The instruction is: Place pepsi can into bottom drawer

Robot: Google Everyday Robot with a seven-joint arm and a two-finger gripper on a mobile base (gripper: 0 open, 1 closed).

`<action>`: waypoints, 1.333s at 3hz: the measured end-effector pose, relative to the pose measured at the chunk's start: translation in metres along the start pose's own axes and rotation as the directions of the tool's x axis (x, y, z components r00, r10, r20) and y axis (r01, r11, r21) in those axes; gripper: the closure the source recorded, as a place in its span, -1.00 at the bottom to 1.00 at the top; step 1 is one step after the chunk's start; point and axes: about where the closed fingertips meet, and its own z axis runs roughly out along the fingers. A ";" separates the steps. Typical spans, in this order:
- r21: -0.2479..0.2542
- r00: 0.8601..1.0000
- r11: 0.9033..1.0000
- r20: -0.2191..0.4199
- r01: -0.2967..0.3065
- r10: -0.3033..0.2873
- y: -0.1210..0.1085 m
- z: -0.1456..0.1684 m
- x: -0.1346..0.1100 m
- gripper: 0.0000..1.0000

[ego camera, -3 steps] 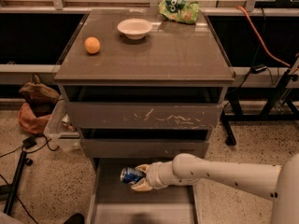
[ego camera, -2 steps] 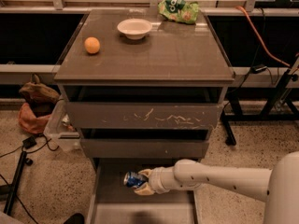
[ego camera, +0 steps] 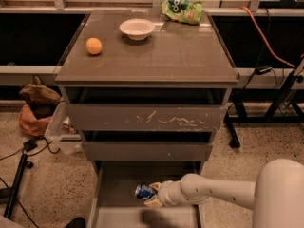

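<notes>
The pepsi can (ego camera: 143,191) is a small blue can, lying on its side and held over the floor of the bottom drawer (ego camera: 116,184). That drawer is pulled open at the base of the cabinet. My gripper (ego camera: 149,196) reaches in from the right on a white arm and is shut on the can, above the drawer's middle. A shadow lies on the drawer floor under it.
On the cabinet top (ego camera: 156,56) sit an orange (ego camera: 93,46), a white bowl (ego camera: 137,28) and a green chip bag (ego camera: 182,9). The scratched top drawer (ego camera: 147,118) and middle drawer (ego camera: 147,151) are shut. A bag (ego camera: 35,108), a clear bin (ego camera: 59,132) and cables lie left.
My gripper with the can has moved clearly lower and slightly to the right over the bottom drawer. Nothing else has moved.
</notes>
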 end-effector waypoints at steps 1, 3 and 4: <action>-0.020 0.999 0.999 0.009 -0.048 0.048 -0.009 0.021 0.032 1.00; -0.102 0.983 0.985 0.106 -0.138 0.148 -0.029 0.075 0.073 1.00; -0.107 0.983 0.985 0.106 -0.139 0.150 -0.030 0.078 0.074 1.00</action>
